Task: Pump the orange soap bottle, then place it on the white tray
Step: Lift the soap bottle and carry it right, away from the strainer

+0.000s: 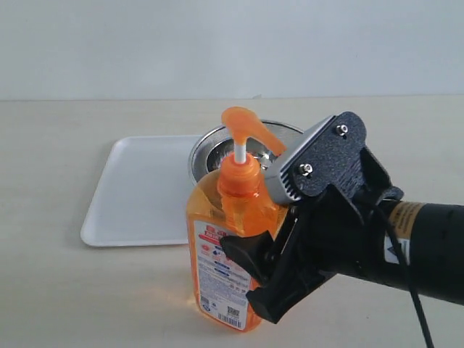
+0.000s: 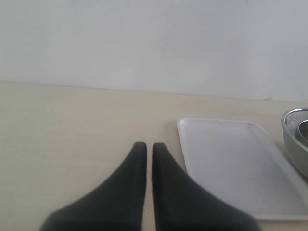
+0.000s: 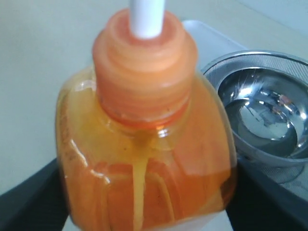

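One orange soap bottle (image 1: 212, 225) grasped by right end effector (image 1: 250, 279); left end effector (image 2: 146, 147) clenched.

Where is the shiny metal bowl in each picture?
Exterior view: metal bowl at centre, behind the orange soap bottle.
Left wrist view: just its rim, cut off beside the white tray.
Right wrist view: large, just past the bottle.
Shared landmark: the tray, visible in all three.

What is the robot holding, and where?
The right gripper holds the orange soap bottle by its body, fingers on opposite sides. The left gripper holds nothing.
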Controlling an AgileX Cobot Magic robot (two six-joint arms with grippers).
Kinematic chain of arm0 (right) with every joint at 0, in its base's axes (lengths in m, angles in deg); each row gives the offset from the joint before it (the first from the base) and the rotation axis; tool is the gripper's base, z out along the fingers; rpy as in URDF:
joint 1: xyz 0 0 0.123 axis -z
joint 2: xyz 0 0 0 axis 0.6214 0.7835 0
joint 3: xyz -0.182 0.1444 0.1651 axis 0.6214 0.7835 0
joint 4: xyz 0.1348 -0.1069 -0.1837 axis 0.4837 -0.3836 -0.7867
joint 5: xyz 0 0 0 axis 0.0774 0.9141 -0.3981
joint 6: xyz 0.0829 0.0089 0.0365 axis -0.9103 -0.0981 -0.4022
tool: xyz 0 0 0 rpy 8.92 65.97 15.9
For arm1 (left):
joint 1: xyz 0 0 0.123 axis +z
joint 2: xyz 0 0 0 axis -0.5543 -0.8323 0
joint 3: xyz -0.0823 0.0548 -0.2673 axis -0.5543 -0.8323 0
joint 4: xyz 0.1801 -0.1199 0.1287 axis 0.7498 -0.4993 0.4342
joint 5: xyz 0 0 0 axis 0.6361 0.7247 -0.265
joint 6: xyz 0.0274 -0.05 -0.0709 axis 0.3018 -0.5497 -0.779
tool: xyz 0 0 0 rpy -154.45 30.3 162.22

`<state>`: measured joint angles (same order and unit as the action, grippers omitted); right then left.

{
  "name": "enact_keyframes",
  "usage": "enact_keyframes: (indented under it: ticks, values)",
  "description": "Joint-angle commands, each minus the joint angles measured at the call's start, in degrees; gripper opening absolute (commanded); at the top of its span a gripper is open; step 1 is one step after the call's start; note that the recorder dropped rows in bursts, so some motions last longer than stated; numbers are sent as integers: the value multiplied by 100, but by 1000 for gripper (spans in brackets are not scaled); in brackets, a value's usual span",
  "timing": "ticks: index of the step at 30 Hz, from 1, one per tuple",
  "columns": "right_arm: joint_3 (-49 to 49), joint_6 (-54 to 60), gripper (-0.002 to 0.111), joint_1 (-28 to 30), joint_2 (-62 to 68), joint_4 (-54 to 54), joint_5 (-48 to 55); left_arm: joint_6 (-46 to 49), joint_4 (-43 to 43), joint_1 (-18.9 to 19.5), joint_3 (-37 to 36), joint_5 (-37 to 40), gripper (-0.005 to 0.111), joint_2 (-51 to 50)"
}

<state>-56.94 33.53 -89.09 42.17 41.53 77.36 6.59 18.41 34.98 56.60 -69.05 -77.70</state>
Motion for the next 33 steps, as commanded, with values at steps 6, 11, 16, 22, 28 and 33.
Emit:
enact_keyframes:
  ticks: [6, 11, 16, 22, 28, 33]
  values:
    - [99, -27, 0, 84, -652, 30, 1063, 14, -24, -28, 13, -87, 5, 22]
    - [99, -27, 0, 582, -662, 28, 1535, 14, -24, -28, 13, -87, 5, 22]
    - [99, -27, 0, 904, -697, -67, 1502, 14, -24, -28, 13, -87, 5, 22]
    - [99, -27, 0, 904, -792, -88, 1592, 14, -24, -28, 13, -87, 5, 22]
    - [99, -82, 0, 904, -982, -190, 1740, 14, -24, -28, 13, -87, 5, 22]
    - [99, -380, 0, 904, -1488, -488, 2027, 14, -24, -28, 13, -87, 5, 22]
